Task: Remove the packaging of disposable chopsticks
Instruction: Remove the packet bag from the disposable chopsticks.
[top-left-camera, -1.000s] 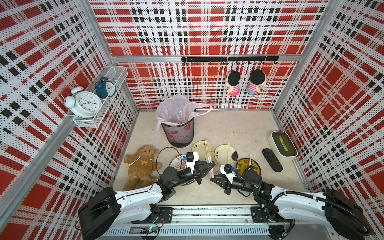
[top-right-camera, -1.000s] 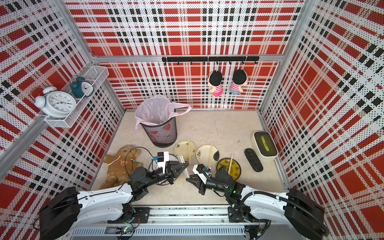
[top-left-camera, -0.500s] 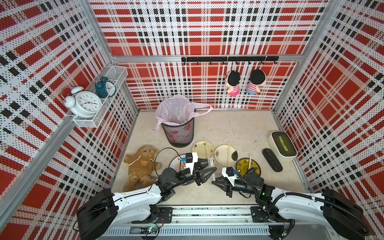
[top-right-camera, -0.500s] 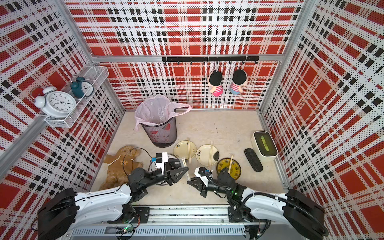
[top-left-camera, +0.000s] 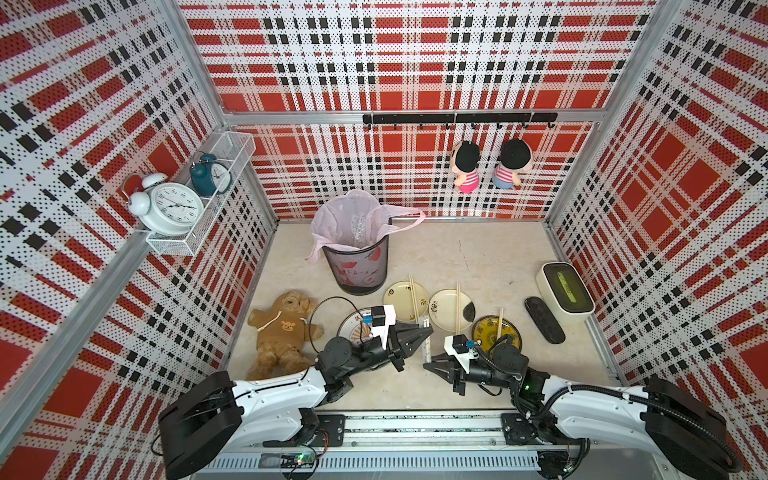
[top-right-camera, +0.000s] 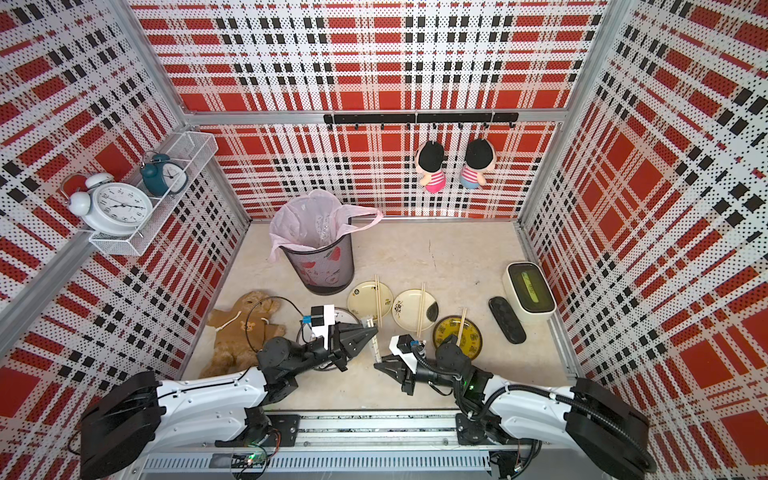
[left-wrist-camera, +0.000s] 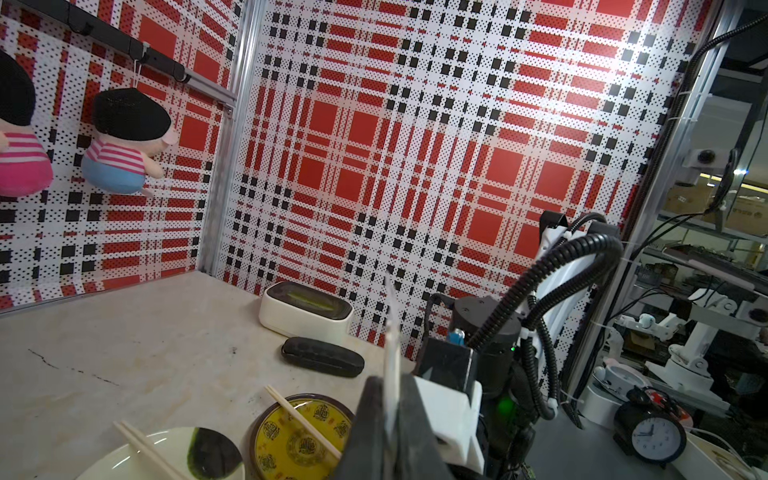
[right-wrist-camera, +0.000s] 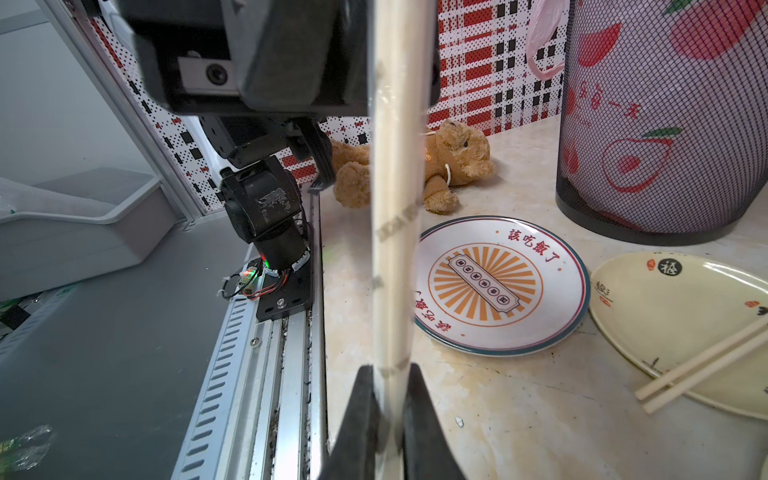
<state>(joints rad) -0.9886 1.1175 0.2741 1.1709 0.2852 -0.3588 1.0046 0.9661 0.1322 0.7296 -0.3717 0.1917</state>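
One pair of disposable chopsticks (right-wrist-camera: 395, 208), pale sticks inside glossy clear packaging (left-wrist-camera: 391, 328), hangs between my two grippers above the table's front. The left gripper (top-left-camera: 428, 331) (left-wrist-camera: 390, 399) is shut on the flat clear end of the packaging. Facing it, the right gripper (top-left-camera: 425, 365) (right-wrist-camera: 388, 386) is shut on the wrapped sticks at the other end. In both top views the wrapped pair (top-right-camera: 376, 347) shows as a short pale strip between the two tips. Bare chopstick pairs lie on three plates (top-left-camera: 411, 297) (top-left-camera: 457, 309) (top-left-camera: 500, 326).
A mesh bin (top-left-camera: 357, 266) with a pink liner stands behind the plates. A white plate with an orange sunburst (right-wrist-camera: 498, 286) lies under the left arm, bearing no chopsticks. A teddy bear (top-left-camera: 282, 332) lies at the left, and a black case (top-left-camera: 544, 320) and a white box (top-left-camera: 565, 293) at the right.
The left jaws stood open half a second ago and have shut again on the packaging's end. The right gripper kept its hold and barely moved.
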